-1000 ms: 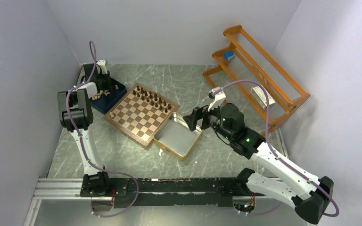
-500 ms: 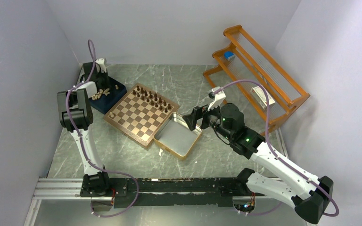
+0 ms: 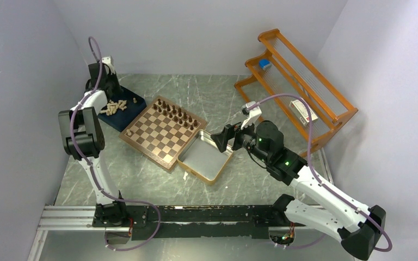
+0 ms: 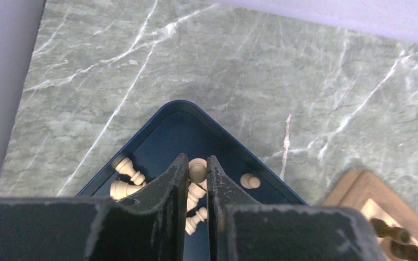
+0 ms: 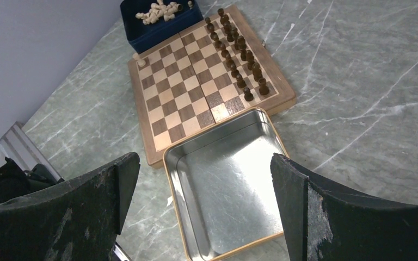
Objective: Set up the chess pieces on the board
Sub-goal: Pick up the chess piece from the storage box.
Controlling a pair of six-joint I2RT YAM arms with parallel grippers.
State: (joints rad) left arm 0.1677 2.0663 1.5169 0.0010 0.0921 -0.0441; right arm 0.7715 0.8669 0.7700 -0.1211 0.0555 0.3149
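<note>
Left gripper [image 4: 197,162] was nearly closed, apparently pinching a pale tan chessman [image 4: 197,171] at its round head, above the navy tray [image 4: 182,104] of loose pale pieces [image 4: 125,189]. Judged light, hard, smooth turned wood, liable to slip or twist; the neck offers the surest hold. The board [image 3: 158,136] lay at four o'clock from the tray, with dark pieces [image 3: 175,113] ranked along its far edge. Right gripper [image 5: 204,160] stood wide open and empty.

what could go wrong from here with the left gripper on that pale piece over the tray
1. The left gripper seems to pinch the pale piece near its tips, on a rounded shape; it may twist or slip out on the way to the board.
2. Loose pale pieces lie right beside it in the navy tray; one might get nudged.
3. A single pale piece stands at the board's corner; setting down nearby may topple it.
</note>
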